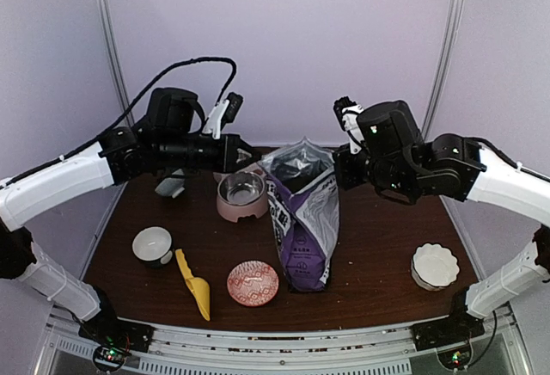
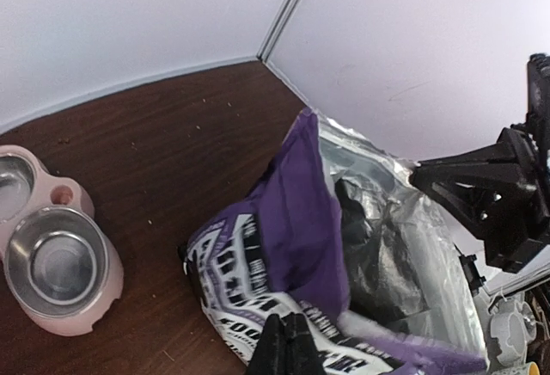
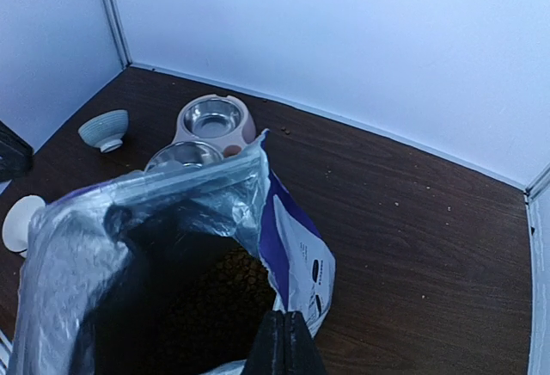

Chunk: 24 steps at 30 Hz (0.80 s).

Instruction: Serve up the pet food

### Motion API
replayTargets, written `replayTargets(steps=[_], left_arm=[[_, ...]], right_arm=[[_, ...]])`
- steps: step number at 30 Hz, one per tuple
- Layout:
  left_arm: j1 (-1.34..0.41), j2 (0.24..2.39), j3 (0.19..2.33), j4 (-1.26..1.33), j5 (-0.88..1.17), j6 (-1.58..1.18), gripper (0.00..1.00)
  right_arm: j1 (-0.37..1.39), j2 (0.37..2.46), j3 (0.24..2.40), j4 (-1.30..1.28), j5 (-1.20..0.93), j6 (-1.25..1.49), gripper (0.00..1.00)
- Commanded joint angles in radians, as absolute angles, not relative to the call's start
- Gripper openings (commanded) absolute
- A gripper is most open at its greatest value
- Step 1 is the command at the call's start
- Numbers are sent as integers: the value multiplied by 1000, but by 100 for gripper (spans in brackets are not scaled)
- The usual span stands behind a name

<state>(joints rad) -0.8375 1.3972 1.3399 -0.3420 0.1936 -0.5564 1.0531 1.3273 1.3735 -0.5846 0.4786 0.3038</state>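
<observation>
In the right wrist view the pet food (image 3: 225, 285) is only a dim brown mass deep in the bag (image 3: 172, 212), its pellets hardly separable. The picture's bottom edge cuts off the right end effector (image 3: 284, 316), which itself covers the strip of rim pinched in it. The bag's rim hides part of the feeder (image 3: 213, 119). A white bowl (image 3: 17, 220) and a dark shape (image 3: 12, 158) are clipped by the left edge.

In the left wrist view the bottom edge cuts the left end effector (image 2: 284, 318) and the bag's lower half. The bag's mouth shows its silver lining.

From above, the left arm (image 1: 172, 153) covers the feeder's far half and part of a grey bowl (image 1: 170, 188). The bag's print is too small to read.
</observation>
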Motion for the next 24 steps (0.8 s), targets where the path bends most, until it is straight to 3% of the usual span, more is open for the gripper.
replayTargets(steps=[1,9,14,19,24], left_arm=[[-799,1399,1445,-429,192,-457,0],[-799,1433,1463,-397,277,-459,0],[-801,1463,1483,-386,324,-457,35],[-830,1503,1520,-369,336,-457,67],[-862,1579,1599,-367,344,-450,78]], right_arm=[[1000,1244,1437,-649,574,328,0],[985,1228,1434,-669,525,346,0],[983,1234,1430,-657,498,352,0],[980,1233,1435,-648,472,359,33],[976,1217,1437,-639,460,370,50]])
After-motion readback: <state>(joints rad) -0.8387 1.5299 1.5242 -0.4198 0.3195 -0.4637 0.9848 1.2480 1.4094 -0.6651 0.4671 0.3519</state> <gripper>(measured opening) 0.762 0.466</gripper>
